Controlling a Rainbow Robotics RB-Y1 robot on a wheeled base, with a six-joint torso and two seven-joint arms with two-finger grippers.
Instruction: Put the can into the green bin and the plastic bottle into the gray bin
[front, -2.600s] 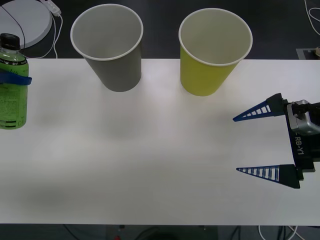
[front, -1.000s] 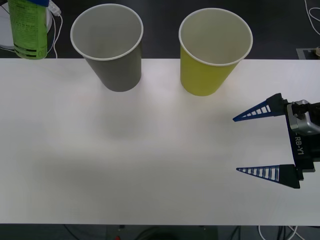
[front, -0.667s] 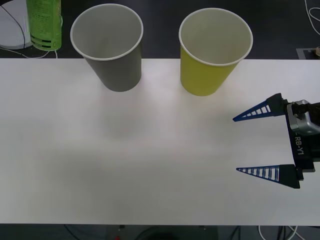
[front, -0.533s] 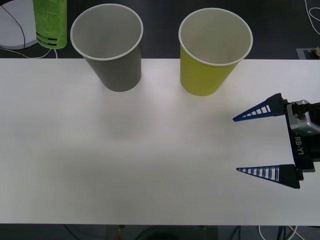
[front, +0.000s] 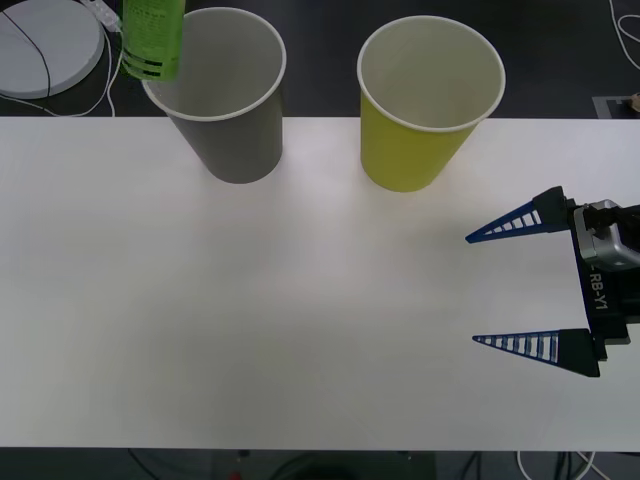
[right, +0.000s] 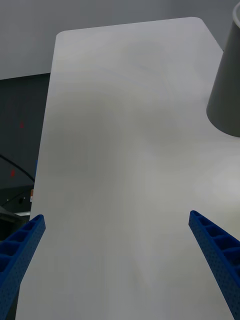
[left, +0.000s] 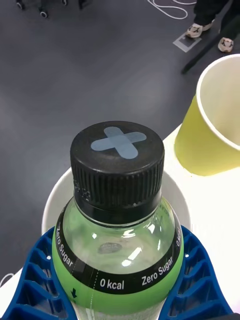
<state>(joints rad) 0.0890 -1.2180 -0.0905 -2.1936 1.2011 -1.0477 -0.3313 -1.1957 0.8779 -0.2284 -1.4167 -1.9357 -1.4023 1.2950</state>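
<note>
The plastic bottle (front: 153, 38), bright green with a black cap (left: 118, 150), hangs in the air over the left rim of the gray bin (front: 228, 135). My left gripper (left: 117, 295) is shut on the bottle's shoulder, blue fingers (left: 30, 285) on both sides. Under the bottle lies the gray bin's white rim (left: 54, 200). The green bin (front: 410, 150) stands to the right of the gray one and appears as the green bin (left: 202, 145) in the left wrist view. My right gripper (front: 471, 290) rests open at the table's right side. The can is out of view.
A white round disc (front: 45, 45) with cables lies beyond the table's far left corner. The white table (front: 300, 300) stretches bare between the bins and my right gripper (right: 115, 217); the gray bin's wall (right: 227, 90) shows at that view's edge.
The bottle has been lifted from the table's left edge and carried right, now over the gray bin's left rim. The right arm has not moved.
</note>
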